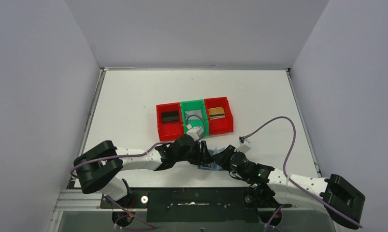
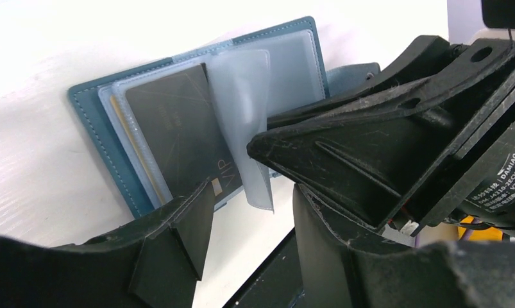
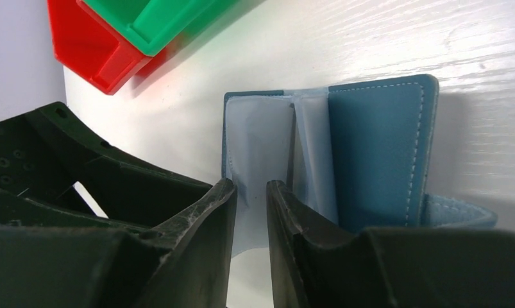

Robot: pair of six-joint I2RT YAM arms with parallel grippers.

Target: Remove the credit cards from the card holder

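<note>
From above, the left gripper (image 1: pixel 201 153) and right gripper (image 1: pixel 217 158) crowd together over the card holder (image 1: pixel 207 165), which lies open on the table (image 1: pixel 134 96) just in front of the row of bins (image 1: pixel 221 128). Packed this tight, one arm could knock the other

The left wrist view shows a black card (image 2: pixel 174 122) sitting in its pocket, with a clear sleeve (image 2: pixel 242 96) standing up beside it. The left jaws are apart, with the card's lower corner at one finger (image 2: pixel 190 218) and nothing clamped. If they close here they could catch the sleeve along with the card, or drag the whole holder

In the right wrist view the jaws stand nearly together with a sleeve leaf in the narrow gap. I cannot tell whether they truly pinch it. If that hold is loose, the leaf may flop back over the card and the unpinned holder slide
</note>
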